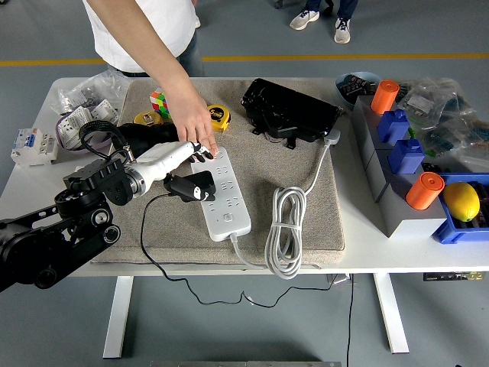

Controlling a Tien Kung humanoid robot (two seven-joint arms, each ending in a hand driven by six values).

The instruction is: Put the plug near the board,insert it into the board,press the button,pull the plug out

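A white power strip (227, 202) lies on the beige mat (306, 191), its white cord coiled (284, 229) to the right. My left hand (191, 170) reaches in from the left and is shut on a black plug (192, 186), held at the strip's left edge just above the mat. A thin black cable (145, 237) trails from the plug down over the table's front edge. At the strip's far end, a person's hand (199, 131) rests with its fingertips on it. My right hand is out of view.
A black device (290, 111), a yellow tape measure (220, 116) and a colour cube (159, 102) lie at the mat's back. Grey boxes (397, 202) with blue blocks, orange cylinders (424, 189) and a lemon (461, 200) stand at the right. Bags and a white breaker (34, 144) sit at the left.
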